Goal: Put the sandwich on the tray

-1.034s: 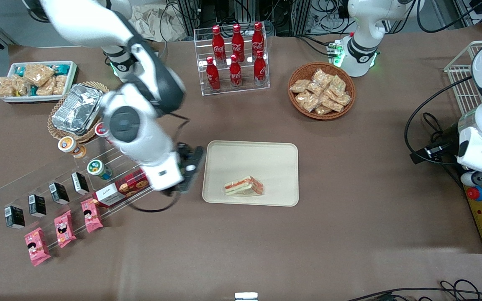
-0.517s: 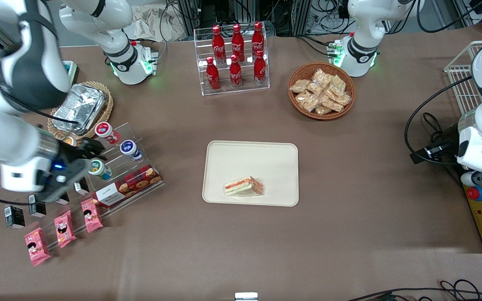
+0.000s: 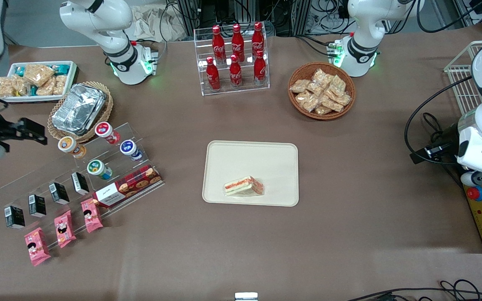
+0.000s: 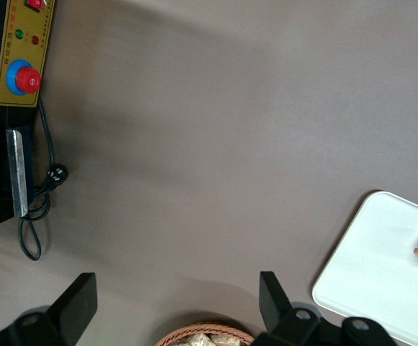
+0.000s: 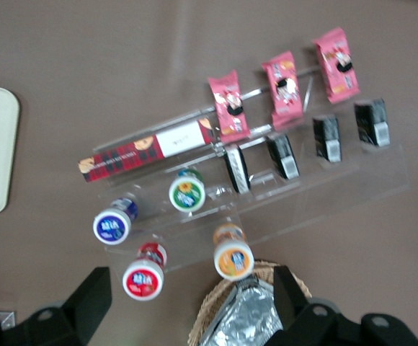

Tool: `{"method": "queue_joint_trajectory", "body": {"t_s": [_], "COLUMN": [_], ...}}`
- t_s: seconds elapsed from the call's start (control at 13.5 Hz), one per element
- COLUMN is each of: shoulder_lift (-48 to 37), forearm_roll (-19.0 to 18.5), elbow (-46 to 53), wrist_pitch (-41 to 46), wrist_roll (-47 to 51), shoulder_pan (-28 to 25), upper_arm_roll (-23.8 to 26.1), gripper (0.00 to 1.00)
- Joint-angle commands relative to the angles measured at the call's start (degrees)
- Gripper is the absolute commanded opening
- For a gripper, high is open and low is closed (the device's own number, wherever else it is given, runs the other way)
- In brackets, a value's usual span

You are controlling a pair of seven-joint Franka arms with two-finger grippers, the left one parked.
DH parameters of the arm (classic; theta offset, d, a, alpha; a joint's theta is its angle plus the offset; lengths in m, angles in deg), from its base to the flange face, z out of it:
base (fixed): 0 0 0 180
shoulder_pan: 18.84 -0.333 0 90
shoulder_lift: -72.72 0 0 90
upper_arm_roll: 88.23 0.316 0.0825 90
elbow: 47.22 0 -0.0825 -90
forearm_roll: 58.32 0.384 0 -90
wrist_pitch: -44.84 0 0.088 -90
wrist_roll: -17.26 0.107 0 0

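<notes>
One sandwich down, arm clear

We see the tray [image 3: 251, 173] at frame centre, the sandwich [image 3: 244, 186] lying in its lower part. Our gripper [image 3: 23, 130], at the left edge, apparently spread and empty, hangs well apart. Placement looks complete; next, only parking.

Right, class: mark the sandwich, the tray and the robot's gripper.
sandwich [image 3: 244, 186]: front view, middle of its wrapped top.
tray [image 3: 249, 161]: front view, bare floor above the sandwich.
gripper [image 3: 36, 133]: front view, open, fingertips, beside the foil-filled basket.
</notes>
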Motion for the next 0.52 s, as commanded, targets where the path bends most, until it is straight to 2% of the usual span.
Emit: {"method": "queue_joint_trajectory", "body": {"t_s": [0.0,0.07,0.44], "shoulder_lift": [-5.8,-6.2,-6.5], "forearm_roll": [-0.8,-0.8,-0.2], "elbow": [-5.6,-5.6,-5.0], "wrist_pitch": [-0.7,-0.3,1.0], "wrist_roll": [2.1,2.1,2.1], "shoulder_pan": [-3.5,-4.4,-4.3], "upper_arm_roll": [-4.7,-6.5,-8.3], "gripper": [1.00,1.00,1.00]}}
